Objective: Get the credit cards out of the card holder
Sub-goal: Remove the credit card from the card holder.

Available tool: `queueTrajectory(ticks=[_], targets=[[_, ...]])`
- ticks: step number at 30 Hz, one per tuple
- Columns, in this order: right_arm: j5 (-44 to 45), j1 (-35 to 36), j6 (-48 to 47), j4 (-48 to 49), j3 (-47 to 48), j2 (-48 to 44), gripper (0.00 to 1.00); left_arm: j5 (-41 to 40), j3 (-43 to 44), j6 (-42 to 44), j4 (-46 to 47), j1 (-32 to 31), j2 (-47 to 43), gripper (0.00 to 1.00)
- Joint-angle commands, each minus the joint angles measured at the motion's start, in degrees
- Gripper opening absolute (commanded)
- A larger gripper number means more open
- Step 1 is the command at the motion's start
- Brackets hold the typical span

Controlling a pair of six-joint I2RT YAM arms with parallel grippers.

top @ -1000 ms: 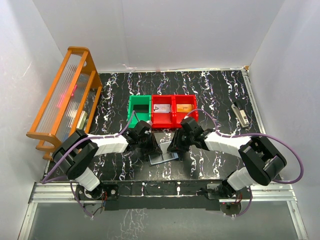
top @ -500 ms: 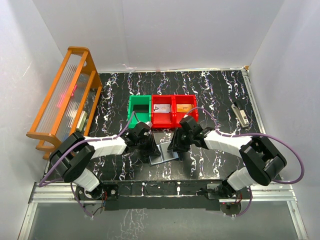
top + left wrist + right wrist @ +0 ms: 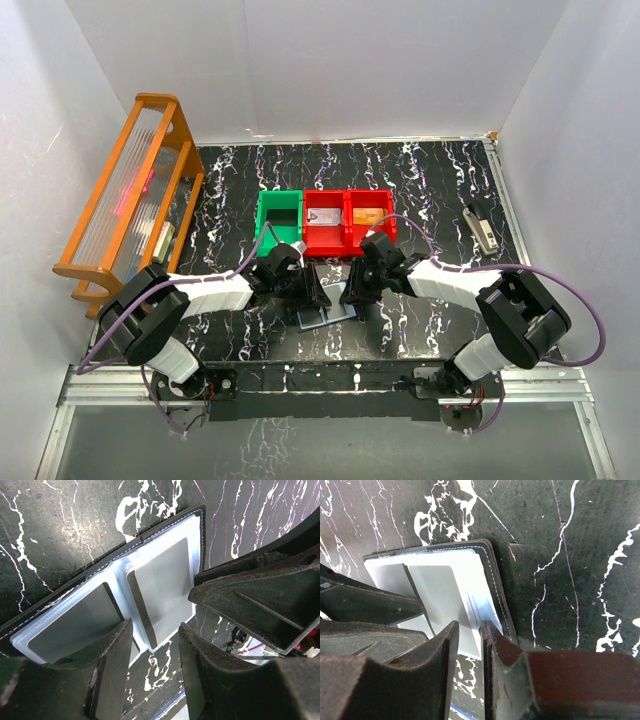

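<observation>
While holder [image 3: 328, 308] lies open on counter [image 3: 430, 190], long axis 8-to-2 o'clock, your left tool [image 3: 155, 630] gapes; right tool [image 3: 470, 626] straddles its 2 o'clock edge, grip untellable.

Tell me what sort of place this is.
Probably a lab robot test cell: white walls box in a black marbled table, the left arm and the right arm are mounted at its near edge, and plastic bins sit mid-table.

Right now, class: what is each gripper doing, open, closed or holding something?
Left gripper: open over the wallet, holding nothing.
Right gripper: jaws nearly together at the wallet's edge; whether it grips cannot be told.
</observation>
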Motion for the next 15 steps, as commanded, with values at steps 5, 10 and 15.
queueTrajectory(ticks=[5, 10, 15], targets=[[3.65, 0.01, -3.32, -6.77, 4.44, -0.86, 0.34, -0.66, -1.18, -1.16, -0.35, -0.20, -0.70, 0.41], [5.23, 0.05, -5.27, -10.18, 7.87, -2.29, 0.35, -1.02, -0.96, -0.82, -1.40, -0.19, -0.96, 0.41], [0.48, 0.32, -5.33, -6.44, 7.58, -2.02, 0.31, -0.92, -0.68, -0.67, -1.40, -0.21, -0.84, 0.41]])
